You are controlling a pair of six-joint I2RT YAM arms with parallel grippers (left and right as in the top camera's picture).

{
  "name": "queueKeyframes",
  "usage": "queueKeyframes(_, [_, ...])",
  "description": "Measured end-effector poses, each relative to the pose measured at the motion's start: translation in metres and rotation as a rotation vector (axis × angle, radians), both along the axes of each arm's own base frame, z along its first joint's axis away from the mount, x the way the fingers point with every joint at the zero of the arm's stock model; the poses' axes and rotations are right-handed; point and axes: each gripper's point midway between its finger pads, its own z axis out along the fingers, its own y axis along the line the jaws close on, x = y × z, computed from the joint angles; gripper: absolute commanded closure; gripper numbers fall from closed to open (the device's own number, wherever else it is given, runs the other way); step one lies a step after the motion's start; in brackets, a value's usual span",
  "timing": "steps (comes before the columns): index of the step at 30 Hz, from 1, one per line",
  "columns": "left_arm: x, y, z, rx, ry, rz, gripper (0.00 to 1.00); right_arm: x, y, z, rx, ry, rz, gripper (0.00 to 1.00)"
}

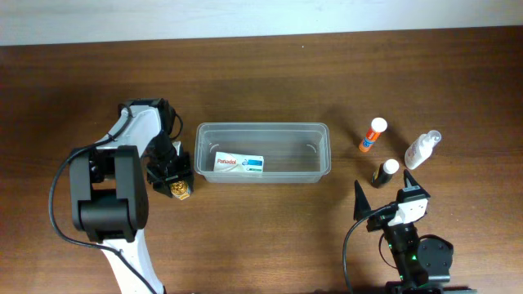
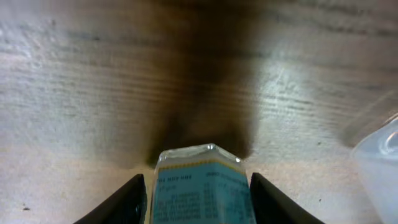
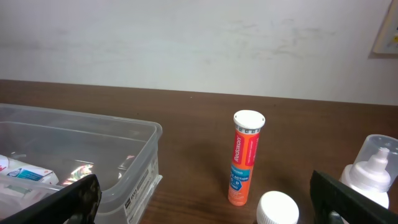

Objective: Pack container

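The container (image 1: 261, 126) sits open-topped at the centre of the overhead frame on the brown table (image 1: 261, 245), a white medicine box (image 1: 239, 164) lying flat inside. Its thin clear plastic looks light, slick and likely to flex, so it would slide if nudged; the rim at a short end seems the best hold. Just left of it, the left gripper (image 1: 173, 178) is half closed around a small teal-labelled bottle (image 2: 200, 183). At lower right the right gripper (image 1: 384, 206) gapes wide and empty. An orange tube (image 1: 374, 135), spray bottle (image 1: 423, 149) and white-capped dark bottle (image 1: 386, 172) stand right, nothing blocking the opening
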Motion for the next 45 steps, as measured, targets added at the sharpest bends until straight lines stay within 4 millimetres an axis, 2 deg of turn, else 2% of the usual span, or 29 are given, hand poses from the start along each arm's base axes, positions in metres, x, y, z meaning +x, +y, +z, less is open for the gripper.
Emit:
queueKeyframes(3, [0.000, 0.000, 0.000, 0.001, -0.002, 0.000, 0.48, 0.000, 0.000, 0.000, 0.000, 0.000, 0.000, 0.01])
queueKeyframes(8, [0.002, 0.001, -0.001, 0.005, -0.011, -0.003, 0.55, 0.000, 0.000, 0.000, 0.000, 0.000, 0.000, 0.02])
queueKeyframes(15, [0.003, 0.003, -0.001, 0.018, -0.017, -0.008, 0.56, 0.000, 0.000, 0.000, 0.000, 0.000, 0.000, 0.02])
queueKeyframes(19, [0.007, 0.004, 0.007, 0.022, -0.049, -0.009, 0.56, 0.000, 0.000, 0.000, 0.000, 0.000, 0.000, 0.02])
queueKeyframes(26, [0.018, 0.008, 0.047, 0.043, -0.186, -0.004, 0.56, 0.000, 0.000, 0.000, 0.000, 0.000, 0.000, 0.02])
queueKeyframes(32, [0.022, 0.008, 0.093, 0.053, -0.267, 0.023, 0.57, 0.000, 0.000, 0.000, 0.000, 0.000, 0.000, 0.02])
queueKeyframes(38, [0.040, 0.007, 0.144, 0.052, -0.348, 0.041, 0.57, 0.000, 0.000, 0.000, 0.000, 0.000, 0.000, 0.02])
queueKeyframes(42, [0.061, -0.004, 0.181, 0.029, -0.461, 0.035, 0.57, 0.000, 0.000, 0.000, 0.000, 0.000, 0.000, 0.02])
queueKeyframes(45, [0.069, -0.018, 0.197, 0.004, -0.518, 0.020, 0.57, 0.000, 0.000, 0.000, 0.000, 0.000, 0.000, 0.02])
